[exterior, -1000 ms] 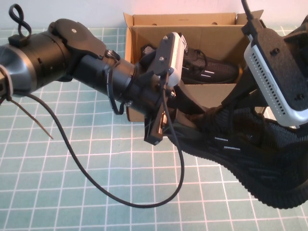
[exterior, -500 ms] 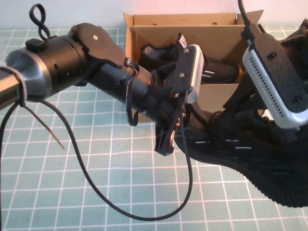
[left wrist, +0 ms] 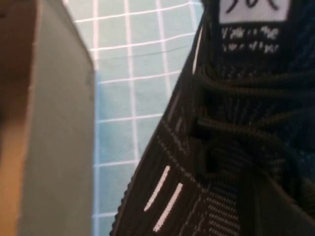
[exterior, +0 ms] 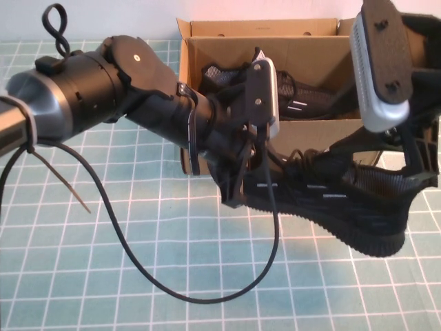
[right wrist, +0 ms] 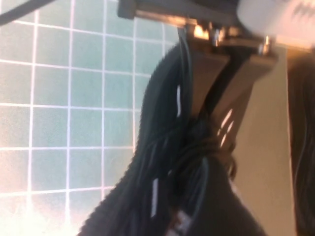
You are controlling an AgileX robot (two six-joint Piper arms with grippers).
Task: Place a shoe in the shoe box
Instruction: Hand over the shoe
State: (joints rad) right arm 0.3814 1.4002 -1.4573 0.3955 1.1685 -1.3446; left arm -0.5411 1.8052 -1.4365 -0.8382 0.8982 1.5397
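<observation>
The shoe (exterior: 331, 200) hangs above the mat just outside the shoe box (exterior: 303, 134), not yet inside. The left gripper (exterior: 238, 181) is clenched, seemingly on its laces; the right gripper (exterior: 413, 162), at the heel, looks released. Beyond, another sneaker (exterior: 303, 96) lies in the box, leaving room beside it

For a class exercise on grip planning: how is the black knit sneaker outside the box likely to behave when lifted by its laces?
The shoe probably sags and swings, since its knit upper looks soft. Its ribbed sole likely stays stiff. The left gripper, shut at its laces, may let it tilt.
</observation>
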